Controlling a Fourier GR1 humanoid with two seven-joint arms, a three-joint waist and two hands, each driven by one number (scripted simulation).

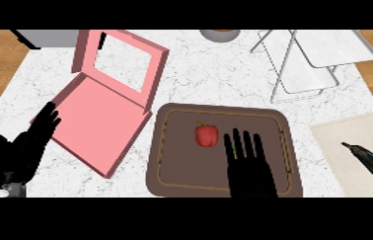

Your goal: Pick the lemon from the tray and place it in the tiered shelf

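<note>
Right hand [246, 157]: fingers straight, flat over brown tray [164, 150], covering lemon [233, 149]; only yellow-green sliver shows between fingers, orientation unreadable. Red pepper [206, 135]: just left of fingers, upright. Left hand [35, 138]: relaxed, fingers extended.

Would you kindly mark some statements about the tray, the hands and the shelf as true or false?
1. A red pepper lies on the brown tray. True.
2. The right hand is curled round the pepper. False: its fingers are straight, beside the pepper and over the tray.
3. The pink box stands open left of the tray. True.
4. The white tiered shelf holds the pepper. False: the pepper is on the tray.
5. The left hand rests open at the left edge. True.
6. A yellow lemon sits on the tray. False: only the red pepper shows there.
</note>
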